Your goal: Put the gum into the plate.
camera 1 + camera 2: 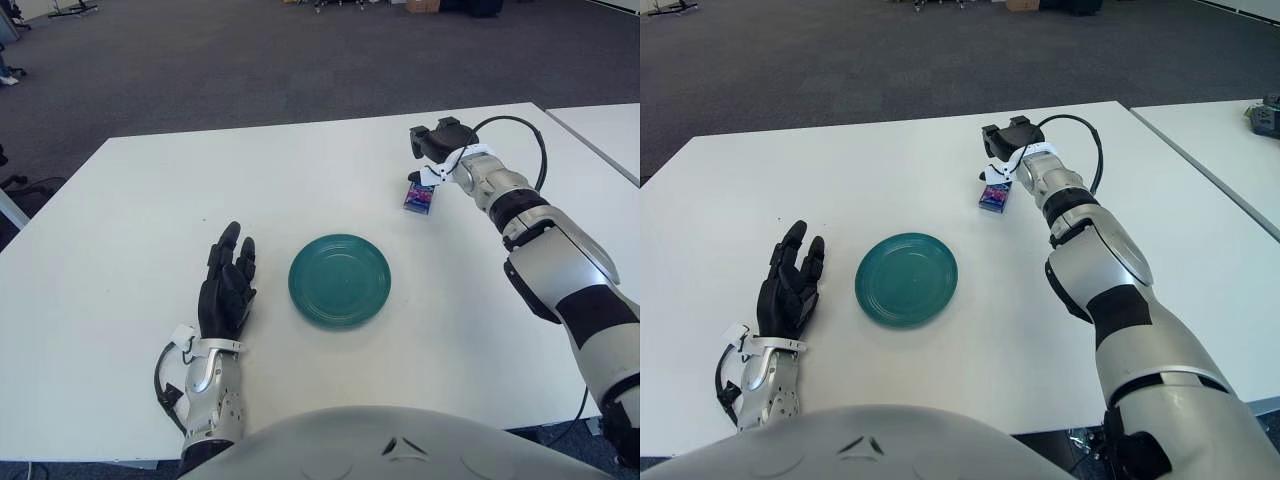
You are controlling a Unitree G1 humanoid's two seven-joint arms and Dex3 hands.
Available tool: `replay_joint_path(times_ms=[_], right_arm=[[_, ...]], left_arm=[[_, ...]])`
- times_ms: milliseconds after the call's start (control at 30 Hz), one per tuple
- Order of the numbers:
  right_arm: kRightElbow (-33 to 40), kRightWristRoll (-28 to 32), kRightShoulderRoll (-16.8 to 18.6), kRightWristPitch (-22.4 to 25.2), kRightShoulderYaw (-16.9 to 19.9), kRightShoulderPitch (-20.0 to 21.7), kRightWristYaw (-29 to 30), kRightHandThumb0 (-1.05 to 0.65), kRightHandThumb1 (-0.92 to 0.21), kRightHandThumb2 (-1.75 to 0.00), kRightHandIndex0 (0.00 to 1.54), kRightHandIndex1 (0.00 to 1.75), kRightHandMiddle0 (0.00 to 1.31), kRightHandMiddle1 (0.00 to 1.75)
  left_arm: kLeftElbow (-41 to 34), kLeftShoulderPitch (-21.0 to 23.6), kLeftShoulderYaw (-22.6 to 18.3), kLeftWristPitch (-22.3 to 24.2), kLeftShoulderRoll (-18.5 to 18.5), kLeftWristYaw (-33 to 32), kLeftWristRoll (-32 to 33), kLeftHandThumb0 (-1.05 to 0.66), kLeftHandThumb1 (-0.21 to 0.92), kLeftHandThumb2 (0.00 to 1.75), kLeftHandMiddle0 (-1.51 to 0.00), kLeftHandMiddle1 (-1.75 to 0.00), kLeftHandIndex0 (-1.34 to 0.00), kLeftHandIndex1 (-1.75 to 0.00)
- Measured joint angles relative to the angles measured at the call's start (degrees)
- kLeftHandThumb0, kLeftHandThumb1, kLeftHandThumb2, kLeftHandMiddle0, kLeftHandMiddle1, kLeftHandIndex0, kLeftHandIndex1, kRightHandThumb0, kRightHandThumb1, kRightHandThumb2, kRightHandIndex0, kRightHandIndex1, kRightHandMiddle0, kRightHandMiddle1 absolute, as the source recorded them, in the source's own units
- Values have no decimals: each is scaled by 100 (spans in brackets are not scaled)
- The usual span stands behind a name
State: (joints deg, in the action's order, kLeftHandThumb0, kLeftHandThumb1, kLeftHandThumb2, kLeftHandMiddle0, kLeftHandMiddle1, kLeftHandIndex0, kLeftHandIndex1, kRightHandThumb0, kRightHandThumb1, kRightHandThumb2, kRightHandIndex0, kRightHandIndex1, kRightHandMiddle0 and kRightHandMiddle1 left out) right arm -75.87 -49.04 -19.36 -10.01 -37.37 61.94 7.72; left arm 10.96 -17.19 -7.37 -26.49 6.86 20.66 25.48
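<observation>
Gum pack on the table, right hand just behind it
Nearest, the left hand (228,285) shows flat with fingers spread, left of the green plate (340,280), which sits bare at mid-table. Farther off and to the right, the gum (418,197) lies on the white table (130,230). The right hand (437,142) hovers just beyond it, fingers curled, gripping nothing

White table (120,250) on dark grey carpet (250,60)

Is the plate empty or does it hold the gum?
Empty: the green plate shows bare; the gum pack lies beyond it, below the right hand.
</observation>
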Motion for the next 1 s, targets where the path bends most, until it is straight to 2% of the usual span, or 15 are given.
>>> replay_joint_path(times_ms=[233,367,400,633,733,1000], right_arm=[[-103,60,12,120,65,8,-317,-96,-92,-72,16,21,0,99],[-216,63,85,275,79,0,-455,-101,-92,-75,16,12,0,74],[-234,63,106,305,79,-7,-497,-102,-92,-78,14,9,0,63],[-289,67,276,412,82,-35,-817,-105,-92,-90,5,2,0,17],[-292,66,340,406,73,-41,-1003,-105,-92,-92,2,1,0,6],[-296,37,457,439,-22,-95,-1281,-105,-92,-93,0,0,0,0]], left_arm=[[-3,-2,-5,49,-1,4,1,-96,92,80,-15,0,0,-51],[-10,-4,-4,68,-2,6,0,-96,92,80,-15,0,0,-51],[-13,-6,-4,70,-2,5,-1,-96,92,80,-15,0,0,-52],[-35,-23,-1,79,-1,6,-3,-96,92,81,-16,-1,0,-53],[-45,-29,-1,89,-1,16,2,-96,92,81,-16,-1,0,-54],[-90,-63,2,131,2,45,23,-97,92,81,-15,0,0,-54]])
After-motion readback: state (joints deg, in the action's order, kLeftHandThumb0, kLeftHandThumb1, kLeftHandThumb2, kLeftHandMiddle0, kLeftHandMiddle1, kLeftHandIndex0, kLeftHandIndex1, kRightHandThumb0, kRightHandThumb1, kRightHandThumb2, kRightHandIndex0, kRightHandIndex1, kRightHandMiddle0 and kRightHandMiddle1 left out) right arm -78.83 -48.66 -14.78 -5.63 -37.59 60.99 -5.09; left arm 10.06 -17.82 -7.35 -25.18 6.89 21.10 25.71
